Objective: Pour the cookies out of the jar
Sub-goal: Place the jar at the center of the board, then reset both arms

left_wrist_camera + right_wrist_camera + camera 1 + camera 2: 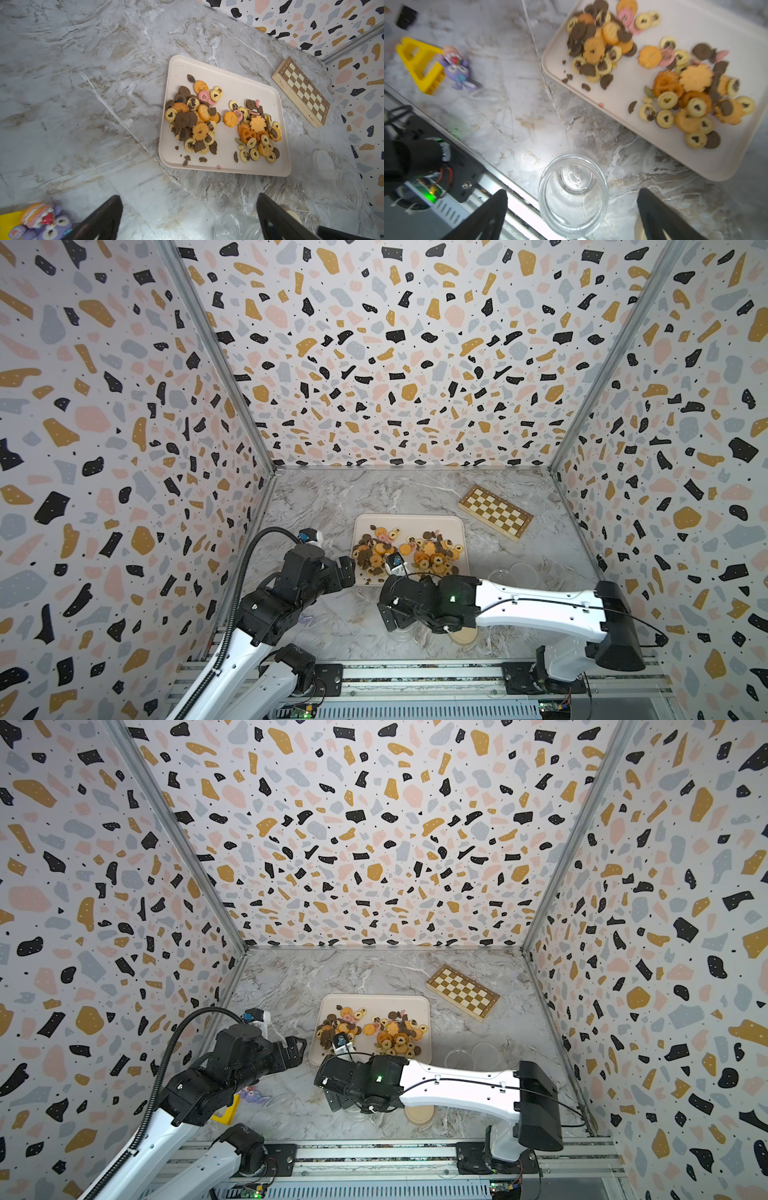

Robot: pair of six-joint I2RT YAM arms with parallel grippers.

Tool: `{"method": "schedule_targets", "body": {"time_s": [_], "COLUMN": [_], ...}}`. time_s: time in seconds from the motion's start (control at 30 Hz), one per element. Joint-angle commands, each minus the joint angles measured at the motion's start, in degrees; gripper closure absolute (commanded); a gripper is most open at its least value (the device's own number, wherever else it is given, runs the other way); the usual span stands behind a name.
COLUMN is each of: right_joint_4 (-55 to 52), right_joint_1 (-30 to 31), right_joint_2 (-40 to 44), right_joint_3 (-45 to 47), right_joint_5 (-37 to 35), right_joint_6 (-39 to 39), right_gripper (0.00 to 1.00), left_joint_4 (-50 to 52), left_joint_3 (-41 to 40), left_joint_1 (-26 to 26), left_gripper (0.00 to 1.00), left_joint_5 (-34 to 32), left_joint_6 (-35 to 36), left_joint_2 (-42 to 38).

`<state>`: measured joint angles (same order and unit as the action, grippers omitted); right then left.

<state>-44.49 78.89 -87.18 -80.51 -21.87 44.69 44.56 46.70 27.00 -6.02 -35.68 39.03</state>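
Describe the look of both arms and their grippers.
White shells, black joints on both. The left arm carries a ribbed black hose; the right arm a thin black cable and a green light. The left gripper and right gripper have black tapered fingers.

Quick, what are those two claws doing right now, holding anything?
Left gripper: open, empty.
Right gripper: open, fingers either side of the clear glass jar, not gripping it.

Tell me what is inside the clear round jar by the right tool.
Empty: the clear round jar shows only its bare bottom. The frame edge hides its near wall.
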Motion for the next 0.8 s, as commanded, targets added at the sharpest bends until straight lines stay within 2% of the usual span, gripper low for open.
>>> {"method": "schedule_targets", "body": {"time_s": [0.0,0.07,0.17,0.2,0.27,0.33,0.37,0.4,0.47,0.5,0.53,0.6,0.63,0.77], "right_joint_4": [-12.0,-16.5,-17.8,-15.3,-4.2,21.4,33.1,39.3,45.4,48.5,48.4,44.5,43.1,51.5], "right_joint_1": [-0.4,-1.2,-3.0,-3.4,-3.4,-4.7,-6.7,-11.3,-24.5,-33.6,-43.4,-61.6,-68.0,-71.0], "right_joint_2": [8.1,12.5,20.1,24.1,33.5,45.5,49.8,53.5,56.8,56.9,55.6,51.5,50.0,49.0], "right_joint_3": [-8.0,-10.1,-7.1,-3.0,8.6,22.5,28.6,32.6,38.5,41.5,43.5,44.6,45.2,52.0], "right_joint_5": [-12.7,-21.0,-33.3,-39.4,-48.3,-49.6,-51.5,-49.6,-41.0,-35.8,-30.3,-17.4,-16.4,-22.8], "right_joint_6": [-0.3,0.6,-0.1,-2.2,-13.4,-40.0,-46.8,-49.5,-53.0,-53.5,-49.8,-38.5,-31.4,-25.3], "right_gripper": [0.01,0.01,0.01,0.01,0.0,0.0,0.0,0.0,0.0,0.0,0.0,0.01,0.0,0.01], "left_joint_4": [-0.4,-0.4,-2.0,-3.9,-7.6,-14.0,-17.6,-22.0,-31.8,-38.2,-43.5,-49.8,-50.6,-54.9], "left_joint_3": [3.8,5.7,7.0,6.5,4.3,-0.8,-3.2,-6.2,-11.7,-14.5,-16.7,-18.9,-19.0,-20.3], "left_joint_1": [-0.4,-0.4,-0.4,-0.4,-0.4,-0.4,-0.4,-0.4,-0.5,-0.8,-1.2,-2.7,-3.5,-6.1], "left_gripper": [0.01,0.01,0.01,0.01,0.01,0.01,0.01,0.01,0.01,0.01,0.01,0.01,0.01,0.01], "left_joint_5": [-2.5,-5.7,-11.8,-14.5,-20.4,-27.5,-29.5,-32.3,-39.6,-42.5,-43.5,-42.5,-41.4,-38.8], "left_joint_6": [2.1,3.0,7.1,9.7,14.4,17.2,19.3,21.8,25.0,27.8,30.5,33.7,33.7,34.2], "left_joint_2": [0.6,1.2,1.5,1.3,0.2,-2.1,-3.3,-4.5,-5.6,-5.4,-4.7,-1.9,0.1,5.7]}}
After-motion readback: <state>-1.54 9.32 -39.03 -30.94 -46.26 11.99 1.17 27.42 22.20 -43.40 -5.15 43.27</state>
